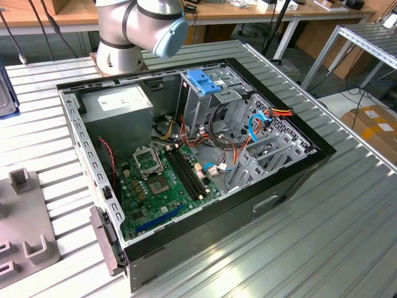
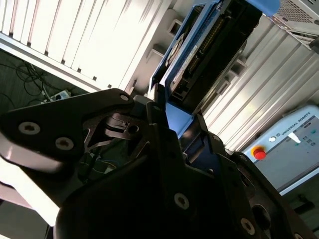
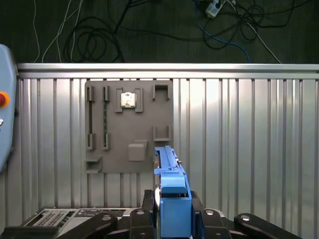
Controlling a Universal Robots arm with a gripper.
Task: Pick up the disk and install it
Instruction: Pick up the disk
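While you are steering: gripper (image 3: 173, 203) pinching disk (image 3: 167, 162) edge-on by blue carrier, long axis running straight out from gripper, far end reaching over corner of grey fixture tray (image 3: 129, 127); contact with tray: cannot tell.

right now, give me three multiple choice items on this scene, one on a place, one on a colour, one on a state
1. Where is the disk?
a) flat on the table
b) between the fingers
c) on the floor

2. What colour is its carrier?
a) red
b) green
c) blue

3. How is the case?
a) open
b) closed
c) upside down

Answers
1 b: both wrist views show the fingers clamped on it, clear of the table.
2 c: the frame around the dark body is bright blue.
3 a: in the exterior view the board inside is in plain sight.
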